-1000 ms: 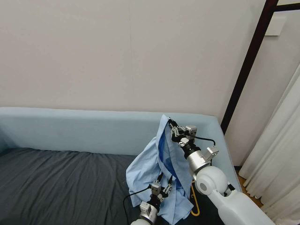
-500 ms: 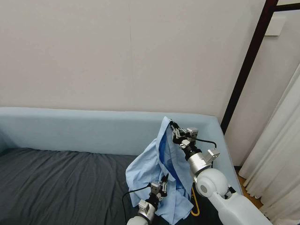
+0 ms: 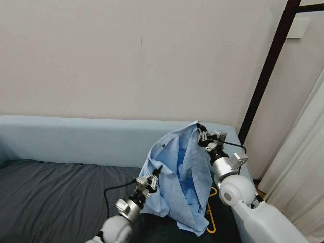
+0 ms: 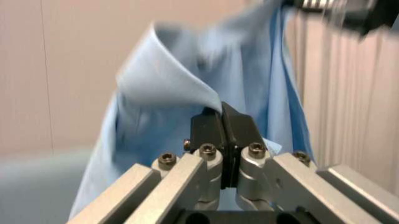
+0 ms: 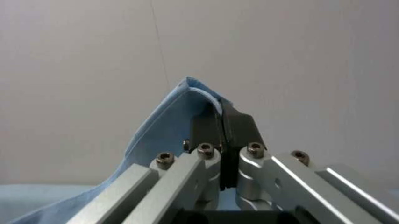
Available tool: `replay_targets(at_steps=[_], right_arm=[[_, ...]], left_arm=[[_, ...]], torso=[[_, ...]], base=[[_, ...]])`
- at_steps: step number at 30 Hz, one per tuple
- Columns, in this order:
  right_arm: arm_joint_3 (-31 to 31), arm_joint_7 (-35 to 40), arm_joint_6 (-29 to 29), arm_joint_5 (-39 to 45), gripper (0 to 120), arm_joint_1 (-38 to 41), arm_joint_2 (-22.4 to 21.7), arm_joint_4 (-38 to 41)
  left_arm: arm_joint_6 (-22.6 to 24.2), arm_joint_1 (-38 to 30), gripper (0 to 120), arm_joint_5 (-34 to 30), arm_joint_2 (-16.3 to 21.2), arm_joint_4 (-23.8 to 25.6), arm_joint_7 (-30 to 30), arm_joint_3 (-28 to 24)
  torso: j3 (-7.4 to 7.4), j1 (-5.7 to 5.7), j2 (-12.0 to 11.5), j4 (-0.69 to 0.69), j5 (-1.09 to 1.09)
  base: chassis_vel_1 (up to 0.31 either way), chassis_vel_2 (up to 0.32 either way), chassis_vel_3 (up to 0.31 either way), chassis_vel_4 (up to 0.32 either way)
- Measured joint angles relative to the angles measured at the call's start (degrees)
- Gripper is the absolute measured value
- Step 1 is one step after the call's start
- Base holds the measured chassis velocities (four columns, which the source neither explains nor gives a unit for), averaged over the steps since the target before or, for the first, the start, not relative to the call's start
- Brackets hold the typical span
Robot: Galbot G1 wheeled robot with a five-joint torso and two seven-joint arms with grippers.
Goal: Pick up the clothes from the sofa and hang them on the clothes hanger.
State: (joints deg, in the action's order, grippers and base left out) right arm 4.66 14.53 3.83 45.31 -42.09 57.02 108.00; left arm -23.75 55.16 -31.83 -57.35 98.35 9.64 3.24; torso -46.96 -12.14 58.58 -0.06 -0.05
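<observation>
A light blue shirt (image 3: 177, 177) hangs spread in the air above the sofa's right end. My right gripper (image 3: 201, 132) is shut on its top edge near the sofa back; the right wrist view shows the cloth (image 5: 181, 112) pinched between the shut fingers. My left gripper (image 3: 153, 176) is shut on the shirt's left side, lower down. In the left wrist view the collar fold (image 4: 171, 81) sits clamped at the fingertips. A yellow clothes hanger (image 3: 211, 215) lies on the seat beneath the shirt, mostly hidden by it.
The sofa has a dark grey seat (image 3: 55, 197) and a pale blue back (image 3: 76, 139). A plain wall (image 3: 126, 55) rises behind it. A dark post (image 3: 268, 66) and white curtains (image 3: 304, 177) stand to the right.
My left gripper has pulled its side of the shirt up and to the left, and the right gripper has shifted right. The shirt now hangs spread wider between them.
</observation>
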Motion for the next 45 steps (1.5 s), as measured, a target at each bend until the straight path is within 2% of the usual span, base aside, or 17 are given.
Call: replay_targets(at_steps=[2, 4, 7, 8, 11, 13, 17, 18, 22, 26, 31, 36, 38, 39, 41, 42, 45], right_arm=[[0.3, -0.2, 0.0, 0.2, 0, 0.3, -0.5, 0.7], [1.5, -0.5, -0.1, 1.2, 0, 1.3, -2.1, 3.1], [2.7, -1.1, 0.3, 3.0, 0, 2.6, -4.0, 5.4], [2.7, -1.1, 0.3, 3.0, 0, 2.6, -4.0, 5.4], [3.6, -2.4, 1.2, 5.9, 0, 4.3, -6.5, 7.3], [3.8, -2.6, 1.4, 6.6, 0, 4.8, -7.1, 7.7], [4.3, -3.0, 2.0, 9.9, 0, 8.9, -10.2, 9.2], [4.3, -3.0, 2.0, 9.9, 0, 8.9, -10.2, 9.2], [3.8, -2.9, 1.9, 12.1, 0, 13.6, -12.1, 9.8], [3.6, -1.8, 0.7, 12.1, 0, 14.3, -13.3, 10.3], [3.7, 1.2, -3.9, 7.0, 0, 9.4, -14.4, 11.4], [3.9, 4.5, -9.8, -1.8, 0, -0.3, -13.2, 13.2], [2.7, 6.9, -12.1, -5.8, 0, -5.5, -10.5, 13.5], [2.7, 6.9, -12.1, -5.8, 0, -5.5, -10.5, 13.5], [1.5, 7.1, -11.9, -8.7, 0, -8.4, -7.9, 12.6], [0.6, 5.0, -8.9, -11.7, 0, -10.7, -5.2, 10.7], [0.1, 2.8, -5.7, -14.6, 0, -12.3, -3.2, 8.8]], left_arm=[[0.4, -0.5, 0, -0.9, 1.9, 1.9, 0.7, 0.7], [1.7, -2.7, 0, -4.6, 8.1, 7.6, 3.1, 2.6], [2.3, -6.8, 0, -8.7, 14.0, 10.8, 4.3, 3.6], [2.3, -6.8, 0, -8.7, 14.0, 10.8, 4.3, 3.6], [2.7, -12.9, 0, -12.6, 19.6, 10.9, 5.8, 3.2], [2.8, -14.8, 0, -13.8, 21.0, 10.7, 6.3, 2.8], [3.9, -23.4, 0, -19.4, 27.7, 9.7, 9.0, 1.5], [3.9, -23.4, 0, -19.4, 27.7, 9.7, 9.0, 1.5], [4.2, -26.8, 0, -22.1, 33.6, 9.6, 11.6, 2.1], [4.2, -27.6, 0, -22.3, 35.4, 8.9, 13.6, 2.1], [4.2, -26.4, 0, -21.1, 35.6, 7.7, 18.1, 2.3], [4.3, -23.8, 0, -18.5, 35.3, 6.0, 25.1, 3.0], [4.4, -21.8, 0, -16.0, 35.2, 4.4, 31.0, 4.0], [4.4, -21.8, 0, -16.0, 35.2, 4.4, 31.0, 4.0], [4.6, -20.7, 0, -13.5, 35.0, 2.8, 35.5, 4.5], [5.1, -19.7, 0, -9.8, 34.5, 0.5, 39.8, 4.6], [5.2, -18.2, 0, -6.6, 33.9, -1.4, 42.2, 4.6]], torso=[[0.00, 0.00, 0.0, 0.00, 0.01], [0.00, 0.00, 0.0, -0.01, -0.05], [0.01, 0.01, 0.0, -0.02, 0.01], [0.01, 0.01, 0.0, -0.02, 0.01], [0.00, 0.01, 0.0, -0.02, -0.01], [0.00, 0.01, 0.0, -0.02, 0.01], [0.00, 0.00, 0.0, -0.03, 0.01], [0.00, 0.00, 0.0, -0.03, 0.01], [0.01, 0.00, 0.0, 0.02, 0.00], [0.01, 0.00, 0.0, 0.02, -0.01], [0.00, 0.00, 0.0, -0.02, 0.00], [0.00, 0.00, 0.0, -0.03, 0.01], [0.00, 0.00, 0.0, -0.03, 0.01], [0.00, 0.00, 0.0, -0.03, 0.01], [0.01, 0.01, 0.0, 0.00, 0.00], [0.01, 0.01, 0.0, 0.00, 0.01], [0.01, 0.00, 0.0, 0.00, 0.00]], base=[[0.000, 0.000, 0.000, 0.000], [0.000, 0.000, 0.000, 0.000], [0.000, 0.000, 0.000, 0.000], [0.000, 0.000, 0.000, 0.000], [0.000, 0.000, 0.000, 0.000], [0.000, 0.000, 0.000, 0.000], [0.000, 0.000, 0.000, 0.000], [0.000, 0.000, 0.000, 0.000], [0.000, 0.000, 0.000, 0.000], [0.000, 0.000, 0.000, 0.000], [0.000, 0.000, 0.000, 0.000], [0.000, 0.000, 0.000, 0.000], [0.000, 0.000, 0.000, 0.000], [0.000, 0.000, 0.000, 0.000], [0.000, 0.000, 0.000, 0.000], [0.000, 0.000, 0.000, 0.000], [0.000, 0.000, 0.000, 0.000]])
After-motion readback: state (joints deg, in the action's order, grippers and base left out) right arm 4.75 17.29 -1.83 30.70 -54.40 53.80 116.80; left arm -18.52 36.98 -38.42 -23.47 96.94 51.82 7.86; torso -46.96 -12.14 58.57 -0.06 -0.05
